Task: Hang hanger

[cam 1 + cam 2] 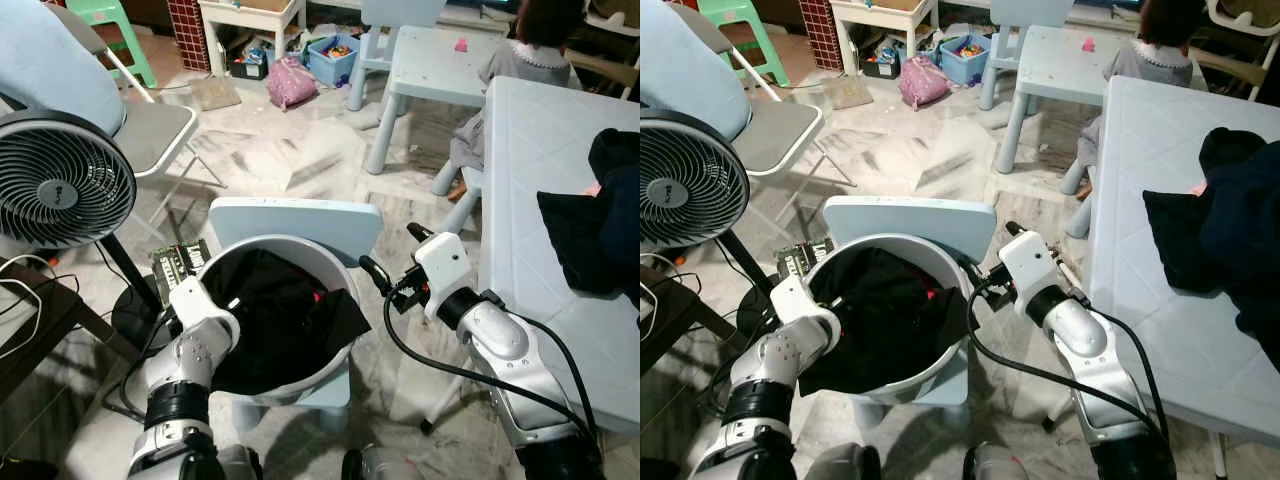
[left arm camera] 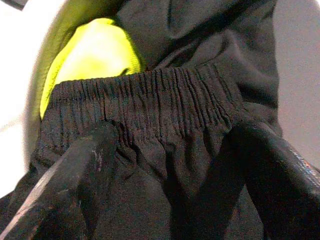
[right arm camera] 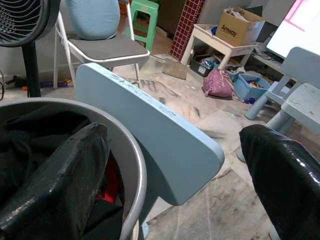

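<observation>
Fingers (image 2: 75,175) of the left gripper (image 1: 218,305) are spread and pushed down into the black clothing (image 1: 275,315) that fills the white basin (image 1: 340,275), with nothing clamped between them; an elastic, gathered waistband (image 2: 150,95) lies just ahead of the tips, and a yellow-green garment (image 2: 97,52) shows beyond it against the basin wall. The right gripper (image 1: 390,258) hovers at the basin's right rim, fingers parted and empty, one tip over the rim and the other out past the pale blue chair back (image 3: 150,135) on the far side of the basin.

No hanger can be made out anywhere; a small red piece (image 1: 318,296) peeks from the black cloth near the right rim, but what it is cannot be told. If a hanger lies in the pile, it is probably buried under the fabric.

Judging by the look of it, the cloth is soft, light and limp, and will slump and drag its neighbours when lifted; the thick waistband seems the surest place to pinch. A hanger would be stiff and light, likely smooth, best taken at the neck below the hook.

Further out, a black fan (image 1: 55,180) stands to the left, and a pale table (image 1: 545,150) to the right carries more dark clothes (image 1: 600,220). A seated person (image 1: 525,50) is at the far right.
</observation>
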Motion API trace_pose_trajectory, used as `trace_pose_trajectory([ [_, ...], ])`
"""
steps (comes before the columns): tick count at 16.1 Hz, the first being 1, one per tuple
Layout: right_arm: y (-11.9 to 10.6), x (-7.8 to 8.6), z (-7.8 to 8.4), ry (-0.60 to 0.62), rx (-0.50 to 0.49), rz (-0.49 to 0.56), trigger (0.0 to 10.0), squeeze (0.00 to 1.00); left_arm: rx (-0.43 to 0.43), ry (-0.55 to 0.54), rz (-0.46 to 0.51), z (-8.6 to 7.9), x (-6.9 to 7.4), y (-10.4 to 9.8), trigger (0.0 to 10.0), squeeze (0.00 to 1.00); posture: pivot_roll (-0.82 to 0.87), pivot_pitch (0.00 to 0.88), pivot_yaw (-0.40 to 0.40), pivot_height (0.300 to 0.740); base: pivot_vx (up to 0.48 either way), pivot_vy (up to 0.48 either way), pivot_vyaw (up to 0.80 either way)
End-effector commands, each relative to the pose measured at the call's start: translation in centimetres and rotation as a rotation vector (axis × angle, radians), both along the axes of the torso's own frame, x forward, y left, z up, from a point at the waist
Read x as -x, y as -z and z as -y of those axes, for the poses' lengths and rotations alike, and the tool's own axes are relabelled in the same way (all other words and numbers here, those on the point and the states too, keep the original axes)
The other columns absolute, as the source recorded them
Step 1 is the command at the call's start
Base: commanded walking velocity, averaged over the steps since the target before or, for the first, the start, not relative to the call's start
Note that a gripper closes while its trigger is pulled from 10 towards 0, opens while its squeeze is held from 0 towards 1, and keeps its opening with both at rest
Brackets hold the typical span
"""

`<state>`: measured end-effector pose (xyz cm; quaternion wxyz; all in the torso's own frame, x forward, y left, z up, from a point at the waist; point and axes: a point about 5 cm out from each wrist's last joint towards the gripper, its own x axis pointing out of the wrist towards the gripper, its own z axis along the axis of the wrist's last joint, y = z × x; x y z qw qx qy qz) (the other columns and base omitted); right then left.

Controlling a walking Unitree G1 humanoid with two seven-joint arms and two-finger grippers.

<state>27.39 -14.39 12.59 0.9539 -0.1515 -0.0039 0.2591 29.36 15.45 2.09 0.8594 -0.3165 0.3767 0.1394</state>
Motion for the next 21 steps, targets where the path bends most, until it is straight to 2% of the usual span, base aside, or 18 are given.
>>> trace_pose_trajectory([
  [1, -0.3, 0.0, -0.2, -0.008, 0.004, 0.007, 10.0, 0.00, 0.004, -0.004, -0.010, 0.0, 0.0, 0.2, 0.0, 0.00, -0.07, 0.079, -0.004, 0.740, 0.000, 0.000, 0.00],
  [7, -0.2, 0.0, -0.3, -0.008, 0.008, 0.011, 10.0, 0.00, -0.011, 0.003, -0.005, -0.5, -0.2, 0.7, 0.0, 0.00, -0.07, 0.066, -0.002, 0.740, 0.000, 0.000, 0.00],
  [13, -0.1, -0.1, -0.3, -0.005, 0.010, 0.012, 10.0, 0.00, -0.155, 0.145, 0.039, -0.7, -0.6, 0.6, 0.0, 0.00, -0.07, 0.058, 0.003, 0.740, 0.000, 0.000, 0.00],
  [14, 0.0, -0.1, -0.2, -0.003, 0.010, 0.012, 10.0, 0.00, -0.208, 0.197, 0.053, -0.8, -0.6, 0.7, 0.0, 0.00, -0.07, 0.057, 0.005, 0.740, 0.000, 0.000, 0.00],
  [18, -0.2, -0.2, -0.4, -0.011, 0.020, 0.026, 10.0, 0.00, -0.258, 0.235, 0.084, -0.9, -0.8, 0.6, 0.0, 0.00, -0.07, 0.054, 0.007, 0.740, 0.000, 0.000, 0.00],
  [19, -0.2, -0.3, -0.4, -0.010, 0.022, 0.029, 10.0, 0.00, -0.304, 0.265, 0.115, -1.0, -1.0, 0.3, 0.0, 0.00, -0.07, 0.053, 0.008, 0.740, 0.000, 0.000, 0.00],
  [21, -0.3, -0.4, -0.4, -0.007, 0.022, 0.031, 10.0, 0.00, -0.306, 0.271, 0.118, -0.9, -1.1, 0.3, 0.0, 0.00, -0.06, 0.051, 0.009, 0.740, 0.000, 0.000, 0.00],
])
